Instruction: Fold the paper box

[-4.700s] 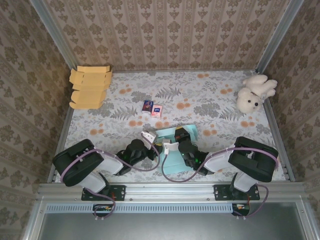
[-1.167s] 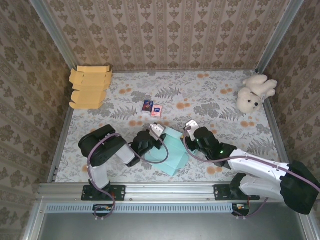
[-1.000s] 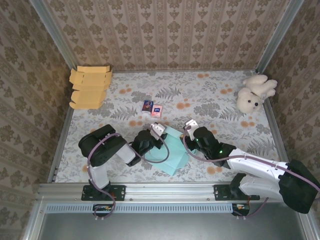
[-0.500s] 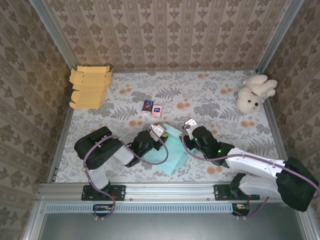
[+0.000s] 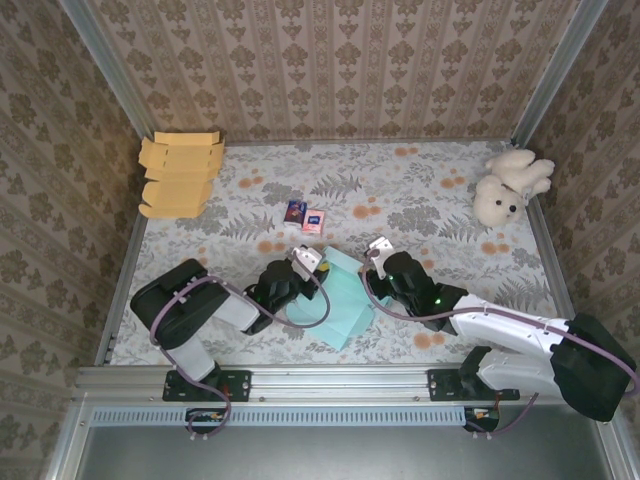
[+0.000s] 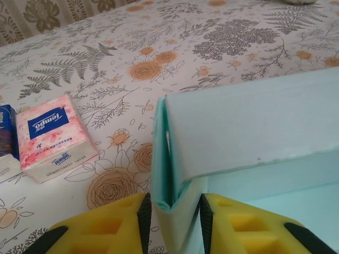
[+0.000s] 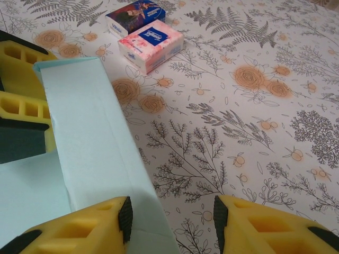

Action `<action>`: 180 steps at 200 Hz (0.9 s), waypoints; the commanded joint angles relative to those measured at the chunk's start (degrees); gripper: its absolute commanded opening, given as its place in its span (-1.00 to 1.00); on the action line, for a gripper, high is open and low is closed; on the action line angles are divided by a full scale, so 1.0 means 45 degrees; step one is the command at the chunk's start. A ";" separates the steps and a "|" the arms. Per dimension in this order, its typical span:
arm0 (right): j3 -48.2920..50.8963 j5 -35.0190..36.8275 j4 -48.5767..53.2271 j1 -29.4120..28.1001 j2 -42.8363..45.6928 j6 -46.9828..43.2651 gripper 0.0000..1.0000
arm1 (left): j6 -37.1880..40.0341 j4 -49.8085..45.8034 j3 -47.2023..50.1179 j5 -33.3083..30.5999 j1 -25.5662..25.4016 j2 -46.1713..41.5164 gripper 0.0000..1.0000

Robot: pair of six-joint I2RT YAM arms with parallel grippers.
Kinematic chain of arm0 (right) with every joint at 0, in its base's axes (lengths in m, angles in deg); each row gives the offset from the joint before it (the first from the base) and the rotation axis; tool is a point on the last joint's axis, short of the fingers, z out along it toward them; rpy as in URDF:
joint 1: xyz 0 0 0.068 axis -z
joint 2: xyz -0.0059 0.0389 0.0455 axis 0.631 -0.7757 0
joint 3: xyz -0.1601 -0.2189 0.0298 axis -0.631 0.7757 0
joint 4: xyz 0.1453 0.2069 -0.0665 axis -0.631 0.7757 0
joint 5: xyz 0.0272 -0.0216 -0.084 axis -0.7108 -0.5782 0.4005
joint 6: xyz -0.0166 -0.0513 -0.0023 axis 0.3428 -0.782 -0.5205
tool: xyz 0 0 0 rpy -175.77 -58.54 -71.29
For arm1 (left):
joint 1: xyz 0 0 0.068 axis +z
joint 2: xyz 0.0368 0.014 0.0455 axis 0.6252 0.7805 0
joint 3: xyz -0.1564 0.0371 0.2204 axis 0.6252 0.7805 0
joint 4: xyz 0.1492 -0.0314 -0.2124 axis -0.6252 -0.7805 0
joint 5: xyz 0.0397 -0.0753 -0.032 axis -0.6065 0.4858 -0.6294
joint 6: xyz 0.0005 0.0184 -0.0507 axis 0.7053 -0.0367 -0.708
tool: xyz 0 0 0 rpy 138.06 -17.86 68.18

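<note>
1. Noted worktop (image 5: 420, 200) (image 6: 238, 37) (image 7: 254, 106) under a floral-print cloth, with patterned walls on three sides.
2. Found mint-green paper box (image 5: 345, 305) at near centre of the worktop, between the two arms. Partly folded, with a flat sheet toward the front and a raised wall along its far side. Seen from the left wrist (image 6: 254, 127) as a doubled-over wall ending in a corner. Seen from the right wrist (image 7: 90, 137) as a long panel running toward the camera.
3. Logged stack of flat tan cardboard (image 5: 180, 175) in the far left corner, well apart from the box.
4. Logged white teddy bear (image 5: 510, 185) at the far right edge.
5. Recorded left claw (image 5: 293, 280) at the box's left end. In its wrist view (image 6: 172, 211), yellow pads (image 6: 114, 222) on either side of the folded wall's corner, closing but not yet gripping it.
6. Recorded right claw (image 5: 372, 280) at the box's right side. In its wrist view (image 7: 172, 225), spread wide, with the panel's near end beside one pad and bare cloth across the rest of the gap. Nothing clamped.
7. Spotted two tissue packs side by side just beyond the box: pink-and-white pack (image 5: 314, 221) (image 6: 53, 137) (image 7: 151, 45) and dark blue pack (image 5: 294, 211) (image 7: 135, 11).
</note>
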 commanded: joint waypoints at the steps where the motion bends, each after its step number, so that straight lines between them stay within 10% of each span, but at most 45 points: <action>1: -0.0251 0.0053 0.0317 -0.0040 -0.0295 0.0074 -0.06 | -0.0015 0.0484 -0.0172 0.0350 0.0106 0.0335 -0.42; 87: -0.0351 -0.1073 -0.0349 -0.0039 -0.1060 0.0624 -0.07 | -0.1012 0.1784 -0.0734 -0.0832 0.0095 0.2010 -0.95; 180: -0.2599 -0.1704 0.1086 0.1086 -0.1083 0.1948 0.15 | -0.0077 0.2307 -0.0418 -0.0046 0.0116 0.2354 -1.00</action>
